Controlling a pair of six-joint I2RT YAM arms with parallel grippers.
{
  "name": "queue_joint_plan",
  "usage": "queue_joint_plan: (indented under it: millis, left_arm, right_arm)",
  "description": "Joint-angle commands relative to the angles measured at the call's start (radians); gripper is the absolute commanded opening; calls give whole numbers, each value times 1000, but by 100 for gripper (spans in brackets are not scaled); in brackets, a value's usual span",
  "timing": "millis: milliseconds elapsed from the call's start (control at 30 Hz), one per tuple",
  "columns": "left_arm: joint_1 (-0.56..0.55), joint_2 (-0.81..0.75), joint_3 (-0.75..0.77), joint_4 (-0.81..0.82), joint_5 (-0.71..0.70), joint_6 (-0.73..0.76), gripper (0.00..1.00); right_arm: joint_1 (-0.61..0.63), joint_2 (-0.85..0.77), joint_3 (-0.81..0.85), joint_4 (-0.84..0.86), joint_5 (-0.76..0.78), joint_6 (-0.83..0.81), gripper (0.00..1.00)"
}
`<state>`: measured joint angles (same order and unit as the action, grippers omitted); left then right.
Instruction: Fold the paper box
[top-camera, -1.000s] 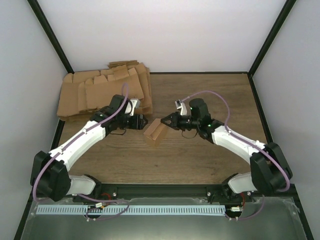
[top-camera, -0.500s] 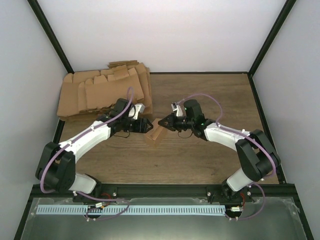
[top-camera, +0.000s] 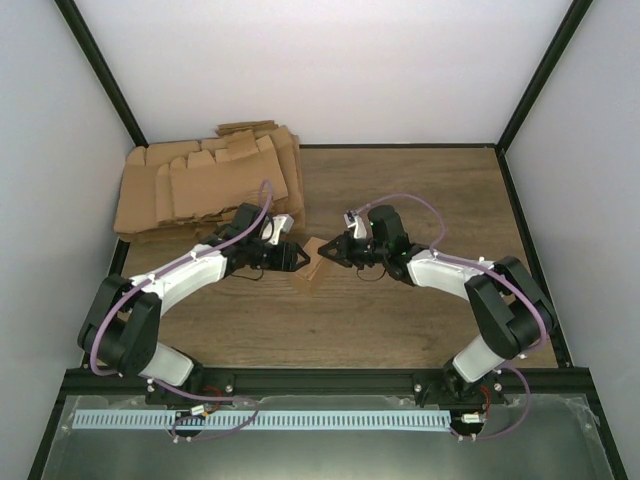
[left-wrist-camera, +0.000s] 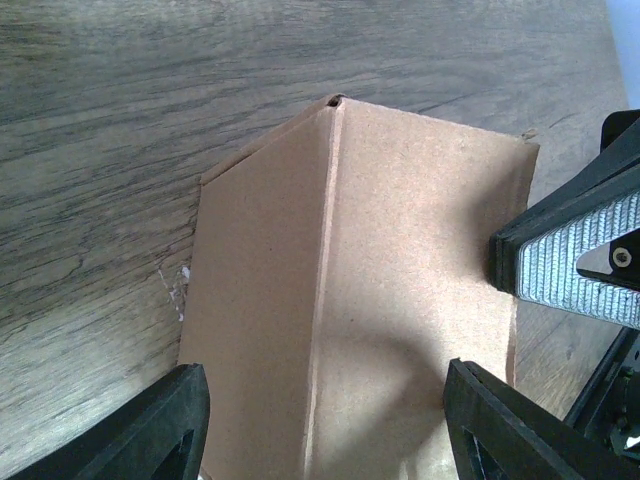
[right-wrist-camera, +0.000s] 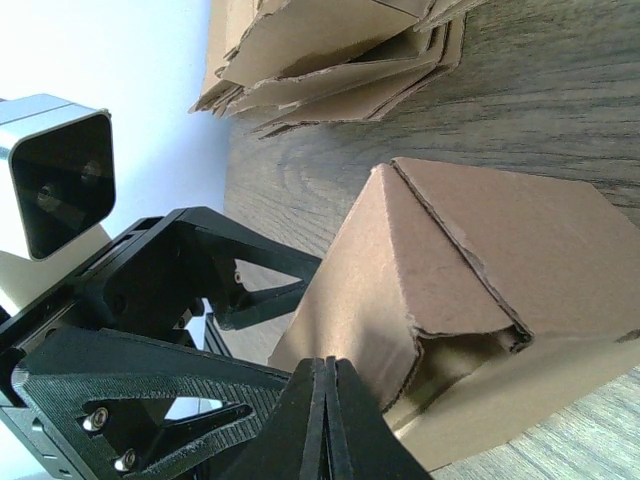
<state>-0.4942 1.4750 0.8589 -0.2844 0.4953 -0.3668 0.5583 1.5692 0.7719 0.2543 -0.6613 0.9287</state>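
My left gripper (top-camera: 298, 259) is spread wide, one finger (left-wrist-camera: 160, 430) on each side of the paper box (top-camera: 312, 270). From my left wrist I can't tell whether either finger actually touches the cardboard. The box sits on the wooden table (top-camera: 420, 190), a small brown carton lying at an angle between my two grippers. My right gripper (top-camera: 322, 251) is pinched tight, fingers pressed together with nothing between them, tip up against the box's right end, where a flap gapes a little. The pile of flat cardboard (top-camera: 200, 185) lies back left, well apart.
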Motion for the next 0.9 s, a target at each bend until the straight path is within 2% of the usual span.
queue_joint_plan:
  millis: [0,133,300,700,867]
  left_arm:
    - [-1,26,-21,-2,-12,8,67]
    - [-1,28,-23,-9,-15,12,66]
    - [-3,22,-27,-15,-25,11,66]
    - [-6,21,-25,-27,-24,12,65]
    - [-7,19,-33,-23,-31,9,65]
  right_arm:
    - [-5,2,32,-27,-4,-39,1]
    - [-17,32,177,-121,-47,-109,1]
    - [-46,101,253,-125,-78,-112,1]
    - [-70,249,176,-4,-153,-56,1]
    - [-71,164,281,-133,-128,-107,1]
